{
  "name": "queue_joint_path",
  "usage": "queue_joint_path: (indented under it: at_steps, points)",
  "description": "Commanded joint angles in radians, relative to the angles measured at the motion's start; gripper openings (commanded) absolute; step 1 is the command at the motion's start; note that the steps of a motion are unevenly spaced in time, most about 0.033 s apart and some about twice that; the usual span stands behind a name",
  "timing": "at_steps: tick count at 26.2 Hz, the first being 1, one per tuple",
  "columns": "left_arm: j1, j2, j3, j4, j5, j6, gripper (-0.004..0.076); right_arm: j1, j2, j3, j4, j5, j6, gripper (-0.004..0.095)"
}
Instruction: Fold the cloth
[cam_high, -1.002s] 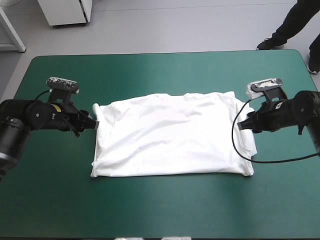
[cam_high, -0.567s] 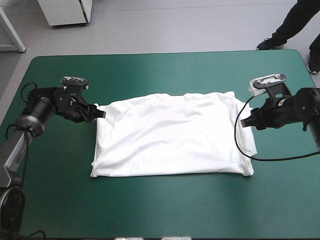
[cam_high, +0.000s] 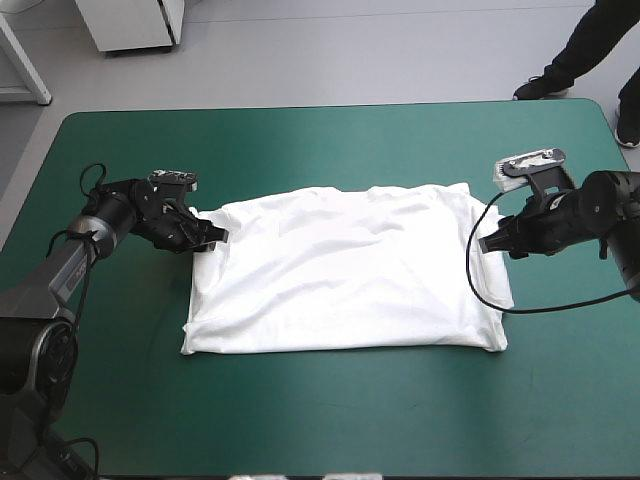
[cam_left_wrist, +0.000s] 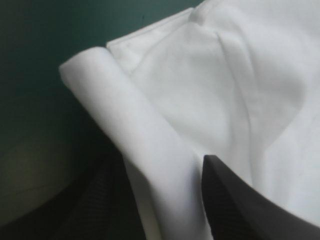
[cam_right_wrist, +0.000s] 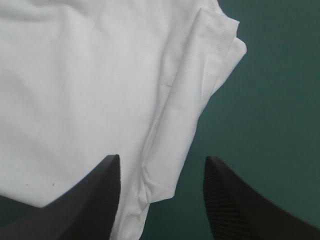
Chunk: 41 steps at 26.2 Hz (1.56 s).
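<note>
The white T-shirt (cam_high: 340, 270) lies on the teal-green cover as a flat folded rectangle, long side across the table. My left gripper (cam_high: 215, 240) is at its far left corner. In the left wrist view the left gripper (cam_left_wrist: 160, 165) is open, and a rolled edge of the T-shirt (cam_left_wrist: 145, 140) runs between the two black fingers. My right gripper (cam_high: 487, 245) is at the shirt's right edge, well above the cloth. Seen from the right wrist, the right gripper (cam_right_wrist: 160, 165) stands open over the folded side hem of the T-shirt (cam_right_wrist: 75, 75).
Bare teal-green cover (cam_high: 330, 410) surrounds the shirt, widest along the near edge and also behind it toward the far edge (cam_high: 330, 140). Nothing else lies on the table.
The left arm has swung in toward the shirt and its gripper has moved right onto the far left corner. The right gripper has hardly shifted. The shirt lies as before.
</note>
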Motion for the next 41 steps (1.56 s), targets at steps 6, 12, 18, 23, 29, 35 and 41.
queue_joint_path:
  at_steps: [6, 12, 18, 23, 29, 35, 41]
  points:
    - [0.000, -0.016, -0.033, -0.010, -0.077, 0.015, -0.0006, 0.001, -0.024, -0.034, 0.034, -0.033, 0.007, 0.0486]
    - [-0.026, -0.033, -0.054, -0.120, 0.040, 0.084, -0.0009, 0.001, -0.024, -0.034, 0.042, -0.033, 0.003, 0.0486]
    - [-0.119, -0.031, -0.104, -0.111, 0.027, 0.086, -0.0009, 0.001, -0.024, -0.034, 0.049, -0.030, 0.001, 0.0486]
    - [-0.138, 0.014, -0.103, -0.111, 0.015, 0.082, -0.0009, 0.001, -0.024, -0.034, 0.051, -0.023, -0.001, 0.0486]
    - [-0.138, 0.073, -0.103, -0.111, 0.018, 0.082, -0.0009, 0.001, -0.024, -0.034, 0.055, -0.017, -0.001, 0.0486]
    - [-0.138, 0.073, -0.128, -0.071, 0.066, 0.082, -0.0008, 0.001, -0.024, -0.034, 0.060, -0.014, -0.001, 0.0487]
    - [-0.138, 0.045, -0.280, -0.009, 0.288, 0.075, 0.0087, 0.001, -0.024, -0.036, 0.060, -0.014, -0.009, 0.0487]
